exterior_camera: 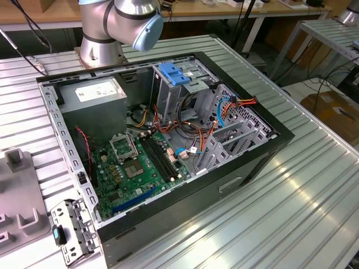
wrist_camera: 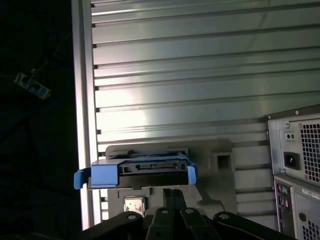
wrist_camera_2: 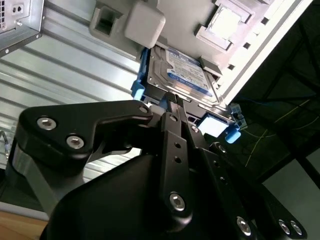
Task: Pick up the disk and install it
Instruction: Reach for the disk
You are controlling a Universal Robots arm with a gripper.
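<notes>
Disk point(wrist_camera_2: 187, 72) standing on edge, label facing sideways, in a shallow grey holder point(wrist_camera_2: 180, 25), which sits close against one edge of the ribbed metal desk point(wrist_camera_2: 75, 65). It is outside the open computer case point(exterior_camera: 185, 208). The holder's raised blocks hem the disk in, presumably to keep it square and at a known spot for pickup. Its blue side rails point(wrist_camera: 105, 176) show at both sides, clear of the blocks.

The black pincer point(wrist_camera_2: 172, 102) is poised at the disk's near edge, in line with its middle. From where I stand I cannot tell whether it touches the disk, nor whether it is clenched or released. The disk appears to rest on the holder, not yet lifted.

The case lies on its side with the panel off, so its contents face upward and can be reached from above.
- A green motherboard point(exterior_camera: 140, 162) covers the case floor.
- A grey power supply box point(exterior_camera: 92, 95) fills the corner nearest the arm's base point(exterior_camera: 101, 50).
- A tall grey cage with a blue handle point(exterior_camera: 174, 75) stands beside the power supply.
- Orange, red and blue cables point(exterior_camera: 224, 112) run between these parts.

Whether the cage has a free bay is hidden.
</notes>
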